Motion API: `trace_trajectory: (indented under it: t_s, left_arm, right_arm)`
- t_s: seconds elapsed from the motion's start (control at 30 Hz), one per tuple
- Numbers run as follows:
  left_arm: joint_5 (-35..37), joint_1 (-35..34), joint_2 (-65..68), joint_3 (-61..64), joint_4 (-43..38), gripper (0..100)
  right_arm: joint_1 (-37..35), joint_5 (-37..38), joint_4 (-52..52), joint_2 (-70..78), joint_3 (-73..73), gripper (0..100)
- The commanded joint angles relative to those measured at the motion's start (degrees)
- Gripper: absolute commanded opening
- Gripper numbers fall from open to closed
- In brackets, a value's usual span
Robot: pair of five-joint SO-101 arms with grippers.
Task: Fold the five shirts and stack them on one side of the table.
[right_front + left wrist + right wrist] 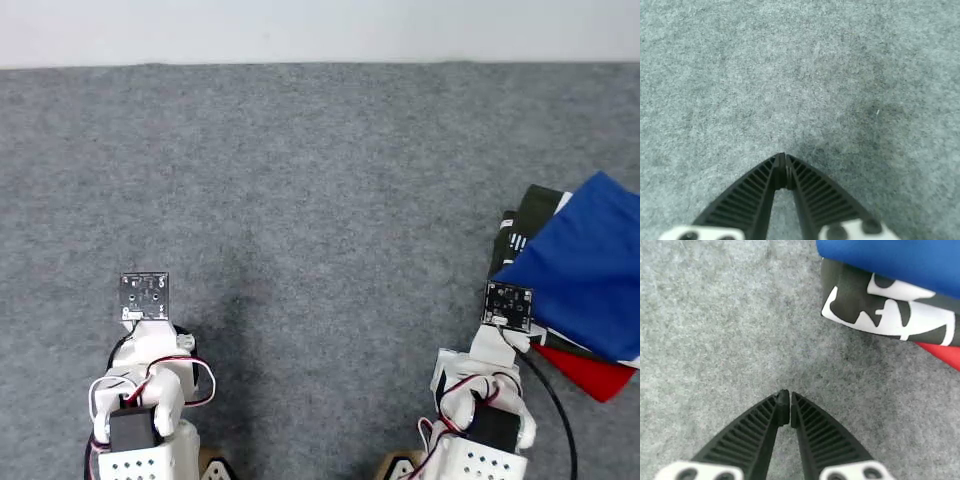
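Note:
A stack of folded shirts lies at the table's right edge: a blue shirt on top, a dark printed shirt under it, a red shirt at the bottom. In the right wrist view the blue shirt, the dark printed shirt and the red shirt lie just ahead of my right gripper, which is shut and empty. My left gripper is shut over bare grey carpet. Both arms rest at the near edge, the left arm and the right arm.
Grey carpet covers the whole table. A pale wall strip runs along the far edge.

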Motion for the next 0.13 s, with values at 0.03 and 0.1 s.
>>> trace_trajectory:
  t_s: [0.03, 0.1]
  left_arm:
    - [0.53, -0.09, -0.44, -0.13, 0.18, 1]
    - [0.53, -0.09, -0.44, -0.13, 0.18, 1]
  right_arm:
    - [0.84, -0.18, 0.22, -0.84, 0.88, 0.9]
    - [0.84, -0.18, 0.22, -0.84, 0.88, 0.9]
